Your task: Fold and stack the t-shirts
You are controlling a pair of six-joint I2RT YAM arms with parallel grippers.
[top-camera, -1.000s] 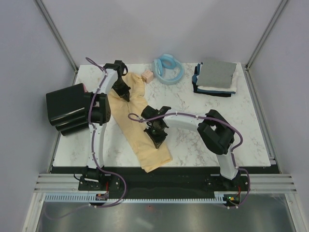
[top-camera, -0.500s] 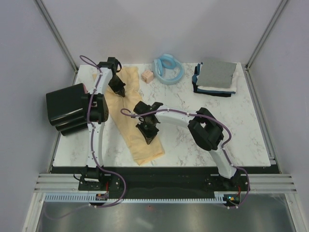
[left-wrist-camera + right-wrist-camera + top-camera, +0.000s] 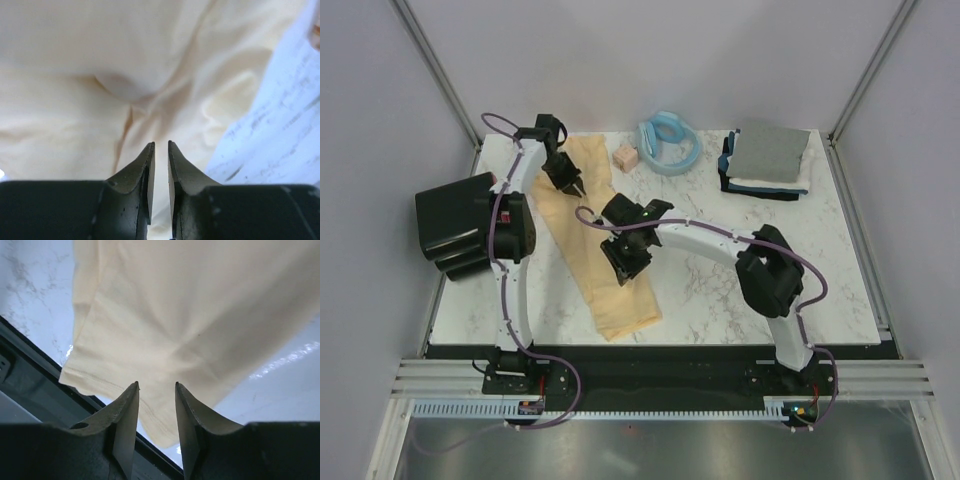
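Right gripper (image 3: 157,385) jaws parted, empty, over pale yellow-cream cloth t-shirt (image 3: 200,315) hem at white marble table (image 3: 30,285) edge.

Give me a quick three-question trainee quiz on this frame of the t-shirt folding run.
1. True or false: the yellow t-shirt lies on top of the folded stack.
2. Which colour tops that stack? A grey, B navy, C white.
3. Fill in the blank: in its wrist view, the right gripper has its jaws ____ over the yellow cloth, with nothing between them.
Key: 1 false, it lies on the table, apart from the stack; 2 A; 3 open.
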